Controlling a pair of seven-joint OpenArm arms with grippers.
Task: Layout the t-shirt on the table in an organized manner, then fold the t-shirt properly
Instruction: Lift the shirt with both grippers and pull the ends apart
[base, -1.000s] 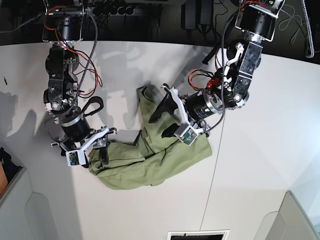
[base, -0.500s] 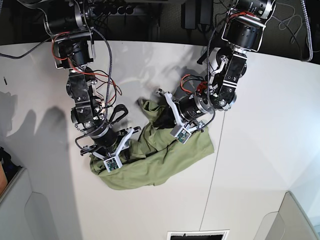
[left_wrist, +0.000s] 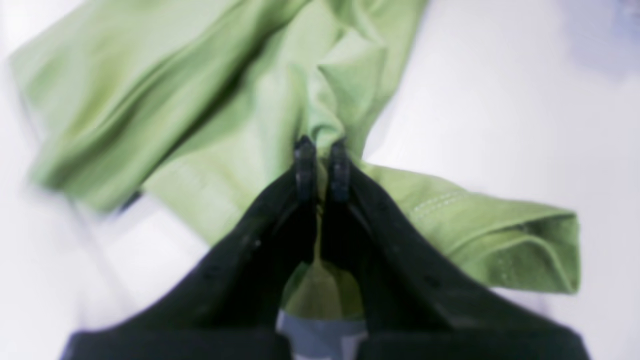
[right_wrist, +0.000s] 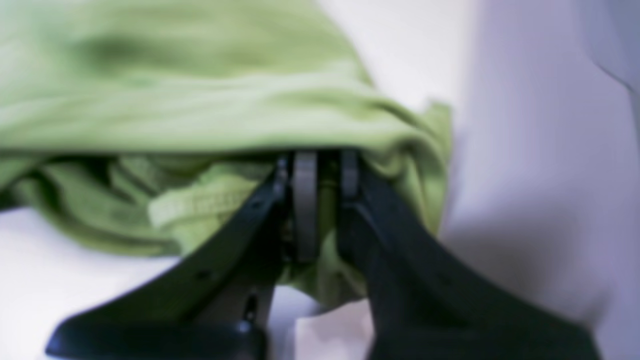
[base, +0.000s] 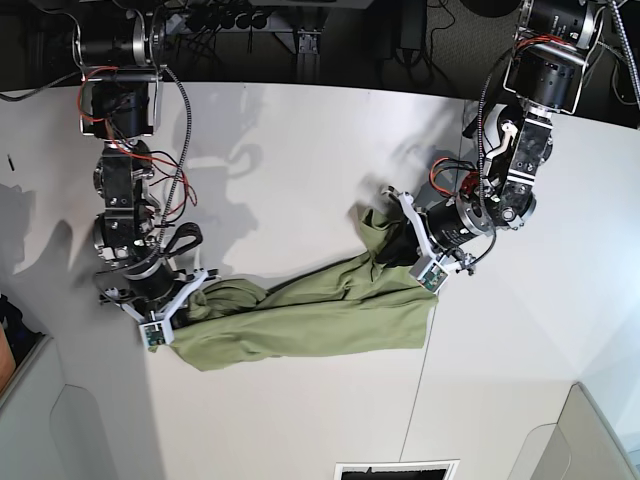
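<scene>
Both grippers clamped on the t-shirt (base: 310, 315), stretched as a crumpled band across the table (base: 300, 160) between the two arms. Left gripper (left_wrist: 320, 167) pinched tight on a ridge of fabric close to a stitched hem; right gripper (right_wrist: 320, 200) closed on a bunched fold at the opposite end, several layers apparently caught. Cloth mostly resting on the tabletop, twisted and doubled, not flat. Risks, as judgement: pulling further apart with layers bunched probably locks the twist in instead of opening the body. Thin pinch on the left likely to slip under tension, dropping that end in a heap. Multi-layer grab on the right may drag front and back together. Wrist views blurred, so exact grip depth unclear. Sleeve near left gripper folded under, could stay trapped.
</scene>
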